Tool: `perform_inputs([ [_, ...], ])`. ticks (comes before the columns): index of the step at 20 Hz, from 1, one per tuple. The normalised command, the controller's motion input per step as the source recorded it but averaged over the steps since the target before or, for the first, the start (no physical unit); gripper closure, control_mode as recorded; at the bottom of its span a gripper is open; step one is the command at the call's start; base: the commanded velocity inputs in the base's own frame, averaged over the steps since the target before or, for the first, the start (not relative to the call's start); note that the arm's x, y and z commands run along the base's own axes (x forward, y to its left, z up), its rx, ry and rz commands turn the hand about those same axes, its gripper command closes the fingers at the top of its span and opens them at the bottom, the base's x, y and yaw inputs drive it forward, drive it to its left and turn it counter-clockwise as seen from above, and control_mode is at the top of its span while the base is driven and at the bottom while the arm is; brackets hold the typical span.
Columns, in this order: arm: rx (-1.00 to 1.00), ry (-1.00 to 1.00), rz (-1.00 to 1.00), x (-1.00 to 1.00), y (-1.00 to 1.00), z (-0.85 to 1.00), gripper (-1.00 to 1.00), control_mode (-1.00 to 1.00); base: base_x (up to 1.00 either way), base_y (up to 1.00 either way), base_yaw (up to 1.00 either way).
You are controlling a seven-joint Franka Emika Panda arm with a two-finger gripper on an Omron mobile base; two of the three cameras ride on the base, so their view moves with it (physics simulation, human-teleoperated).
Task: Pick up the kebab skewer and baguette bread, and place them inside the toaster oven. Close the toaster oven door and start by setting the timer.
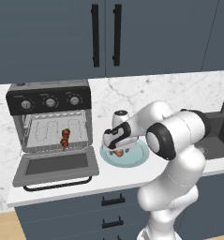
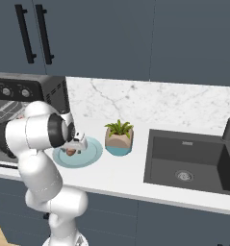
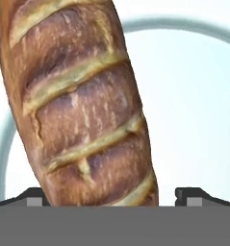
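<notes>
No brand, label or readable writing is seen on any surface. The marble counter [image 1: 132, 96] is spread under the claw, with bare room left toward its front edge. The toaster oven [image 1: 50, 101] is set to the claw's left, three round knobs on its top panel; the toaster oven door [image 1: 55, 168] is dropped flat toward the counter's front edge, its black bar handle outermost. The sink [image 2: 188, 163] is shown by both base views and the potted plant [image 2: 119, 138] by the right one alone, both to the claw's right, the plant just beside the plate. The pale blue plate [image 1: 139, 157] is lain directly beneath the claw [image 1: 117, 149]. The baguette bread [image 3: 80, 103] is lain on that plate, between the two spread finger tips [image 3: 32, 196], neither of which is seen touching it; its slashed crust is shown clearly by the hand view. The kebab skewer [image 1: 65, 138] is seen on the wire rack inside the oven, well left of the claw.
</notes>
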Motion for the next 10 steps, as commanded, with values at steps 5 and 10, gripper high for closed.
perform_inputs([
  [5, 0.00, 0.00, 0.00, 0.04, 0.01, -0.10, 1.00, -1.00, 0.00, 0.00, 0.00],
  [10, 0.01, -0.01, 0.00, 0.00, 0.18, -0.08, 1.00, -1.00, 0.00, 0.00, 0.00],
])
